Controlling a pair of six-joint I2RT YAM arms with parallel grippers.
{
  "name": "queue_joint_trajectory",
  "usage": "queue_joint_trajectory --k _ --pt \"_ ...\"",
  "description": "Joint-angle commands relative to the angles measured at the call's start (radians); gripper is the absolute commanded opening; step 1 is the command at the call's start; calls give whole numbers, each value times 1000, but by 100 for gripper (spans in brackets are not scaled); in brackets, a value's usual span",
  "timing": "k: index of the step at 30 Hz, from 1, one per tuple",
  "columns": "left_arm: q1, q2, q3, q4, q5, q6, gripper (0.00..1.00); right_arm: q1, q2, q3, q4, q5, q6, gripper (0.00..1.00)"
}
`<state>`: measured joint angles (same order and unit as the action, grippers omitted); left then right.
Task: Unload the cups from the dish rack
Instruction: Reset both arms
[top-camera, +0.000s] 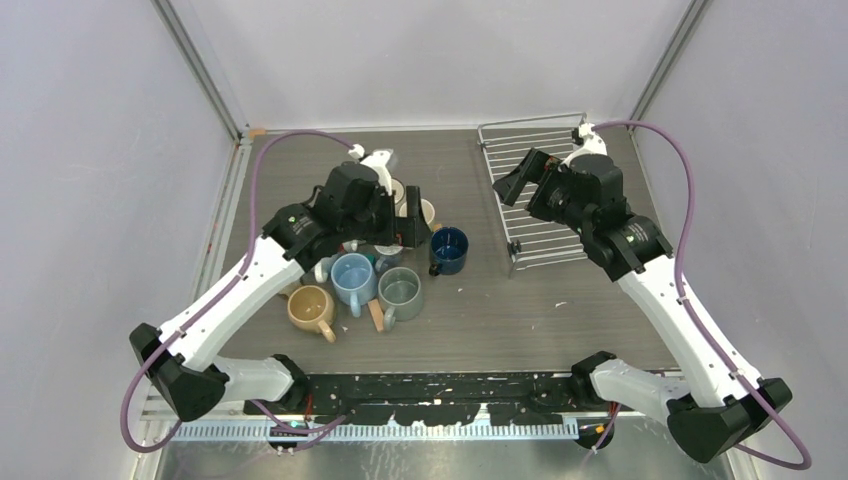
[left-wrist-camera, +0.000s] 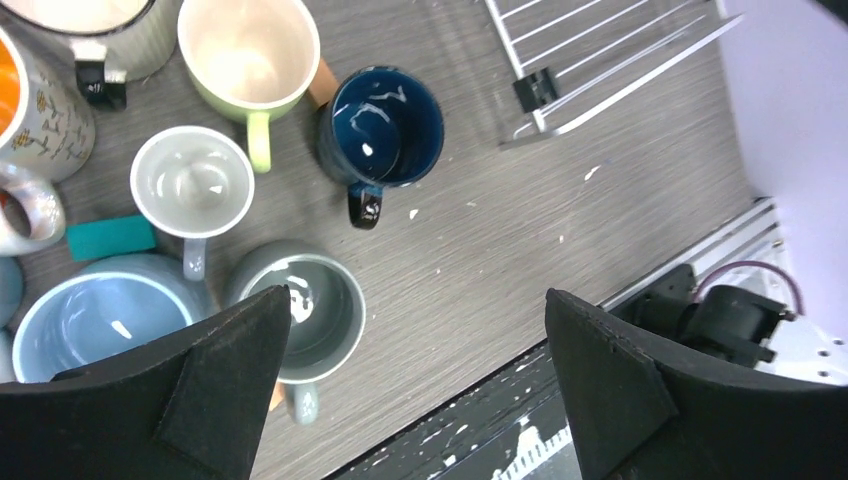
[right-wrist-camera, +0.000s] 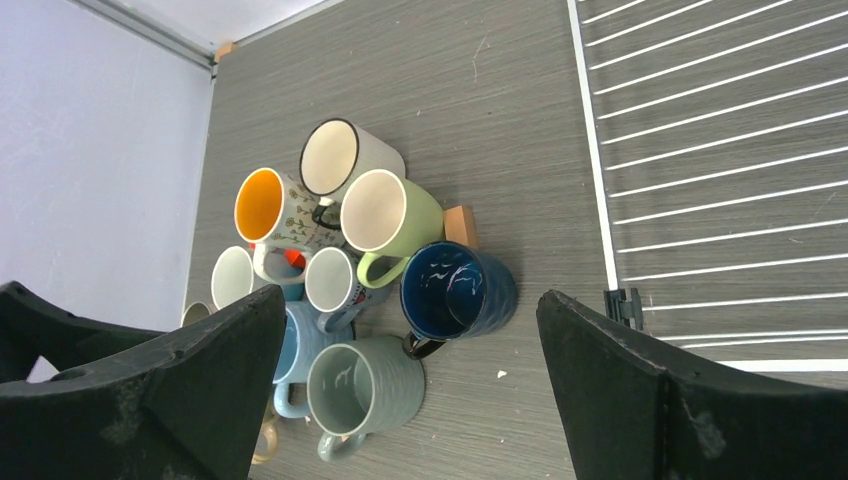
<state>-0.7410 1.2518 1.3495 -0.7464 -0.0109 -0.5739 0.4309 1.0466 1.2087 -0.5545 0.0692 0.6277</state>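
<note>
Overhead and wrist views of the workspace. The dish rack (top-camera: 545, 245) lay at the far right of the table (top-camera: 560, 320). The cups (top-camera: 375, 280) stood upright in a tight cluster on the table, left of the rack and clear of it. The navy mug (top-camera: 449, 250) was the one nearest the rack's left edge. The tan mug (top-camera: 310, 308), light blue mug (top-camera: 352, 278) and grey-green mug (top-camera: 400, 290) formed the near row.

The left gripper (left-wrist-camera: 417, 300) hung above the cluster with its jaws spread wide and nothing between them. In its wrist view the grey-green mug (left-wrist-camera: 300, 310) lay partly under one finger. The navy mug (left-wrist-camera: 385, 125) and lime green mug (left-wrist-camera: 250, 50) lay beyond the fingertips, and a teal block (left-wrist-camera: 110, 238) lay among the mugs.

The right gripper (top-camera: 520, 178) hung over the rack's left part, jaws likewise spread and empty. Its wrist view showed the cluster, with the orange-lined mug (right-wrist-camera: 268, 205), well apart from its fingers, and the rack's wires (right-wrist-camera: 720, 150) alongside.
</note>
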Motion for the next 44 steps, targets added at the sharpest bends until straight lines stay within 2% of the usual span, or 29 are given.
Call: queue_joint_trajectory --k 1,15,44 --pt "46 -24 60 65 113 -11 100 2 6 62 4 -29 -49 100" --pt "59 -4 89 52 118 -14 100 3 -48 27 -3 -18 -56 100" --pt "63 -36 53 73 121 6 100 3 -38 9 25 -28 -47 100"
